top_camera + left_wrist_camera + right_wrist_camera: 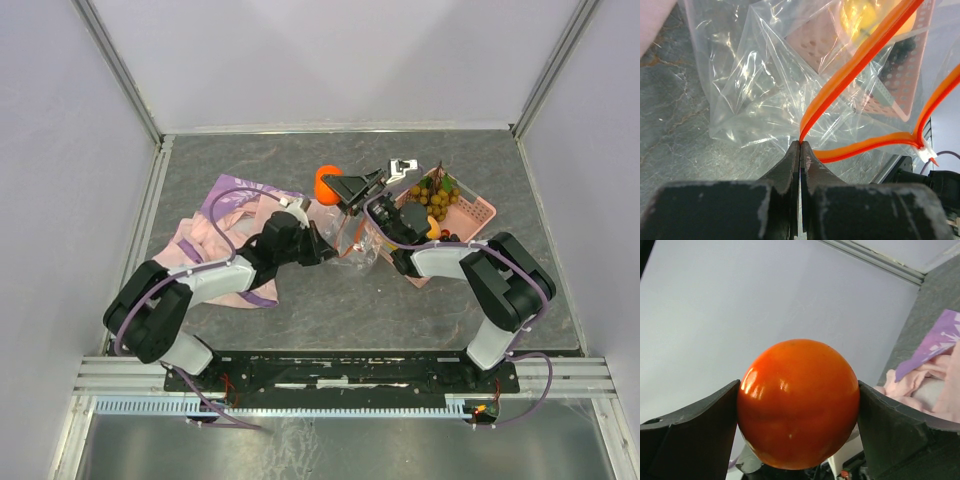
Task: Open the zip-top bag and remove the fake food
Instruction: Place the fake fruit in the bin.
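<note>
Grey table (420,310). Your left gripper (800,146) pinches the zip-top bag (765,85) beside the basket (482,212); right gripper (799,385) clamps a glossy orange (799,410) that could slip.

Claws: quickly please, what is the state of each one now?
Left claw: closed on the zip-top bag, at its orange zip strip.
Right claw: holding the red-orange fruit.
</note>
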Robot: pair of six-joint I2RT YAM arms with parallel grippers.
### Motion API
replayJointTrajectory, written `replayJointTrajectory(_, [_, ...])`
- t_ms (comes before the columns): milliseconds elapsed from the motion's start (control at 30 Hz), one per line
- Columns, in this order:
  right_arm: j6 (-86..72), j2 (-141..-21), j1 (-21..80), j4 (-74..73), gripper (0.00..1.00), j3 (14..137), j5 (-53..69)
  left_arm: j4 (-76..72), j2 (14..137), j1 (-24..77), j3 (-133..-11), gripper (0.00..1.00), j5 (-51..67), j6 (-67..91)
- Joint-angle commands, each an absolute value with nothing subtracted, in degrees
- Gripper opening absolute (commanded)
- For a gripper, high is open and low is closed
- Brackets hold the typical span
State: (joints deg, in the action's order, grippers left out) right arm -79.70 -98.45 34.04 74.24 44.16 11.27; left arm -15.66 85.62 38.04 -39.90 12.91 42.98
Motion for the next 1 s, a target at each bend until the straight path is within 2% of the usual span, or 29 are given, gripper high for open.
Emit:
replayJointTrajectory(0, [-82.4,-97.2,34.9,82.7,0.36,46.1,10.7,-21.7,86.2,35.2,-41.5,0.03,11.3,46.8])
replayJointTrajectory(367, [-83.1,-93.9,37.1,82.7,0.36,42.7,11.8,-26.2,89.3,28.2,-45.7,0.03,10.0,51.1])
replayJointTrajectory(967, [-82.4,-91.4,38.7,82.7,0.36,37.8,17.2,-18.9,95.7,20.6,-60.0,0.03,7.9,41.3])
